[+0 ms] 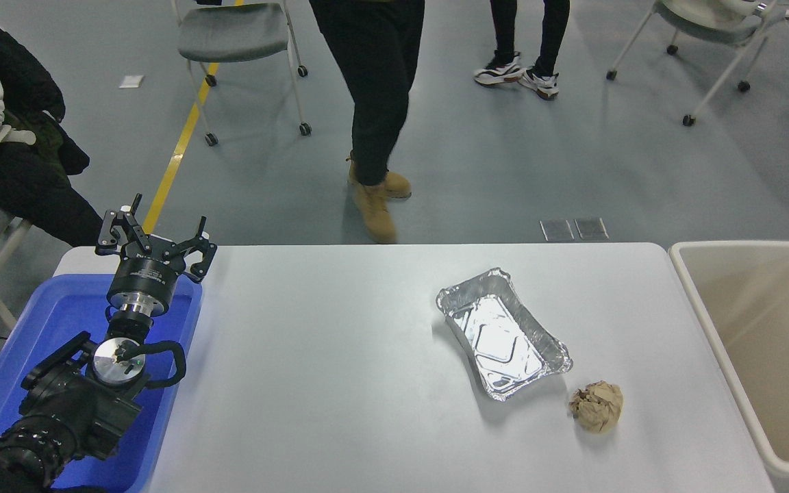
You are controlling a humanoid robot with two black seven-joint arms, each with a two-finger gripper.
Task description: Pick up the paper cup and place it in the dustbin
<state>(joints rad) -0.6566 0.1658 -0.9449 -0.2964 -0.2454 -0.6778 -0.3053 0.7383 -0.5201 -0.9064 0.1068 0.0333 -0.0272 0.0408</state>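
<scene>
The beige dustbin (715, 322) stands at the table's right edge, and the part of its inside that shows is bare. The paper cup is out of view. My right arm and gripper are out of view too. My left gripper (157, 236) is parked at the lower left, above the far end of the blue bin (38, 329), open and empty.
A silver foil tray (504, 332) lies right of the table's middle. A crumpled brown paper ball (597, 406) lies just in front of it. A person walks past beyond the table's far edge; another sits at the far left. Chairs stand on the floor behind.
</scene>
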